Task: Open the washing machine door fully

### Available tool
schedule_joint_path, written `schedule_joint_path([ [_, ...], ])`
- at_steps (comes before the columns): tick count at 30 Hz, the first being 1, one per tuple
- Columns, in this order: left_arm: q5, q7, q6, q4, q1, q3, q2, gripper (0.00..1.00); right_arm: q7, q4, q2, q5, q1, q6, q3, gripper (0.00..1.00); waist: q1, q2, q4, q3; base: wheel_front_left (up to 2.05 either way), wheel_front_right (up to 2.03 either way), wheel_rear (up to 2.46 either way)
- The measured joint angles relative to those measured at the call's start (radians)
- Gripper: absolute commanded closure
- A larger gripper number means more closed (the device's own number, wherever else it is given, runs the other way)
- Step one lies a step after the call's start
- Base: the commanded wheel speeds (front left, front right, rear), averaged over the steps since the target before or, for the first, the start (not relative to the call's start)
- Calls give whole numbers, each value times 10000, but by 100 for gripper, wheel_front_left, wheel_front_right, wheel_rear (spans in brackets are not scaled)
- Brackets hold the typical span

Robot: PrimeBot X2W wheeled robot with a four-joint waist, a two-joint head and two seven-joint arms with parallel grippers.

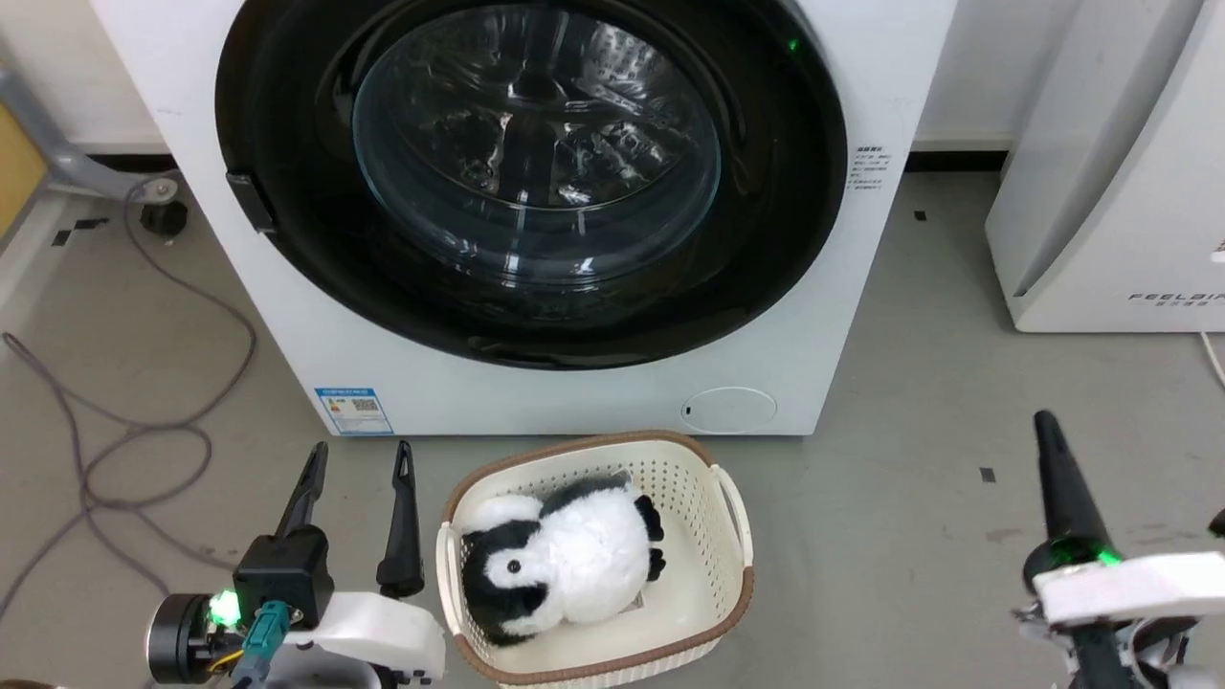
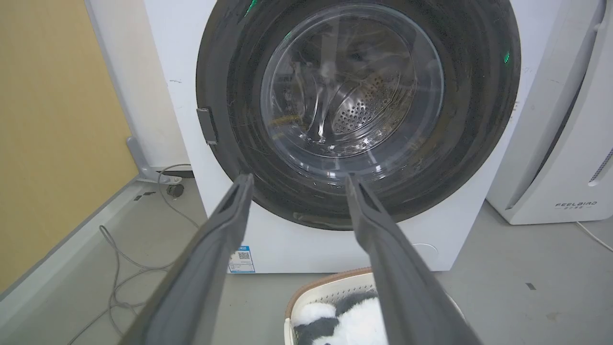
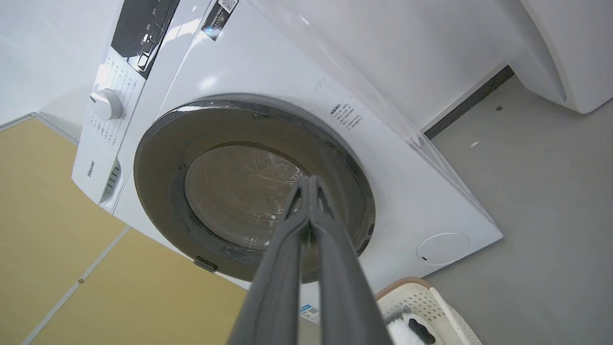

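The white washing machine [image 1: 287, 316] fills the top of the head view, its round glossy black washing machine door [image 1: 287, 124] lying flat and closed against the front, with a clear glass bowl at its centre. My left gripper [image 1: 362, 459] is open at the lower left, well short of the machine. My right gripper [image 1: 1046, 421] is at the lower right, shut on nothing, fingers pressed together. In the left wrist view the door [image 2: 230, 96] sits beyond my spread left gripper [image 2: 297, 179]. The right wrist view has the door [image 3: 158, 163] tilted behind my closed right gripper [image 3: 310, 181].
A cream basket [image 1: 732, 517] holding a black-and-white plush penguin [image 1: 565, 560] stands on the grey floor just before the machine, between my arms. A white FEELBIRD appliance [image 1: 1101, 211] stands at the right. Grey cables [image 1: 144, 431] lie on the floor at the left.
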Motion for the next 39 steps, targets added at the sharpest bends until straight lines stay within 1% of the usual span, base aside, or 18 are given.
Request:
schedule_joint_path([
  [12, -29, -232, 40, -125, -489, -119, 0, 0, 723, 1344, -293, 1862, -1683, 0, -871, 100, 0, 0, 307, 665, 0, 0, 0],
  [19, -148, -376, 132, -224, -856, -230, -2, 0, 940, 2240, -713, 2798, -2928, 0, -1135, 100, 0, 1, 532, 1195, 0, 0, 0],
  [29, -324, -593, 360, -416, -1453, -468, -2, 0, 1118, 3461, -1342, 3638, -5056, 0, -1072, 100, 0, 0, 901, 2091, 0, 0, 0],
  [39, -548, -798, 625, -516, -1849, -715, -2, 0, 1243, 4753, -1921, 4207, -7071, 0, -667, 100, 0, 0, 1314, 2924, 0, 0, 0],
])
